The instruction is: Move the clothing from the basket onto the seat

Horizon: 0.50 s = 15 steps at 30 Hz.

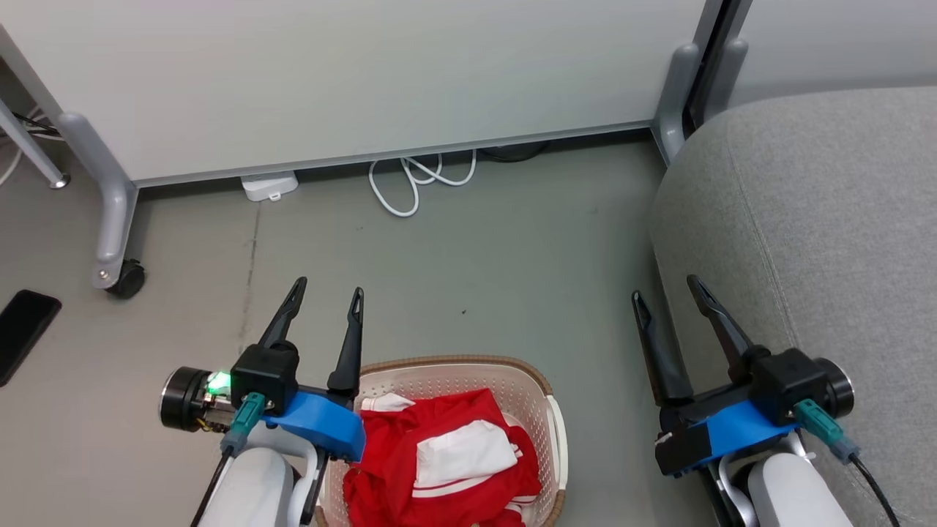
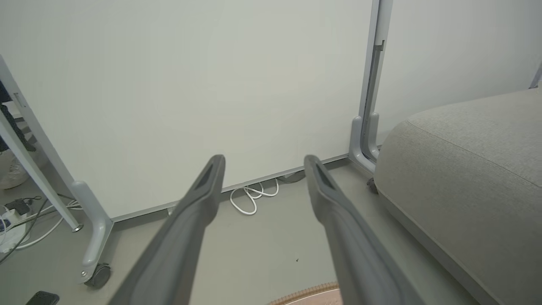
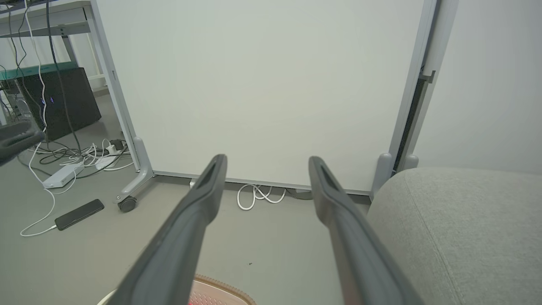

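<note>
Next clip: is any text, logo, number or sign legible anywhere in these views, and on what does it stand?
None can be read.
The red and white clothing in the basket shows no lettering on the folds that face up.
The dark phone shows a plain black face.
The white adapter bears no mark that can be made out at this size.

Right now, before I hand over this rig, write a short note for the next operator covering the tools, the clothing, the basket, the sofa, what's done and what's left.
Left tool: open, empty, by the basket's left side.
Right tool: open, empty, at the seat's edge.
Clothing: red and white, bunched inside the basket on the floor between the arms.
Seat: grey, on the robot's right.
Done: nothing moved yet.
Left: grasp the clothing, lift it out, lay it on the seat.
</note>
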Available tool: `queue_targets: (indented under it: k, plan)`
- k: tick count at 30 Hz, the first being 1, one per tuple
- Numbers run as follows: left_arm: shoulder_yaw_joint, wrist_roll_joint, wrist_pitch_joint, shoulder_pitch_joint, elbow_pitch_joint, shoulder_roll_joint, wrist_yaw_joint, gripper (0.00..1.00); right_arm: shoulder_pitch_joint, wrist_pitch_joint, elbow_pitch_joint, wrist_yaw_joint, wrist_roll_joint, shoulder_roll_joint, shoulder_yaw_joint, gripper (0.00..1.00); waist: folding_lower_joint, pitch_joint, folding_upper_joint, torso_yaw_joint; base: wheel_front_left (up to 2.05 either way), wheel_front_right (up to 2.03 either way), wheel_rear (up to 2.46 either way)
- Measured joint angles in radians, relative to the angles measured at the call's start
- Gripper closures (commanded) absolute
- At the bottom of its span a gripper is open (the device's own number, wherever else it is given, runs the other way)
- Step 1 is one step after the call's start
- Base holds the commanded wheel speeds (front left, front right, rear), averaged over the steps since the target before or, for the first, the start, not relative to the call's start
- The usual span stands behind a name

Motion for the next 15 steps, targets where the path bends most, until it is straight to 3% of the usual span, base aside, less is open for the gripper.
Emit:
queue_targets:
  k: [15]
  plan:
    - [-0.129,0.017,0.0,-0.208,0.233,0.067,-0.039,0.0,-0.128,0.0,-0.075,0.0,0.019,-0.001,0.016,0.0,0.0001,0.193,0.0,-0.104,0.0,0.0,0.0]
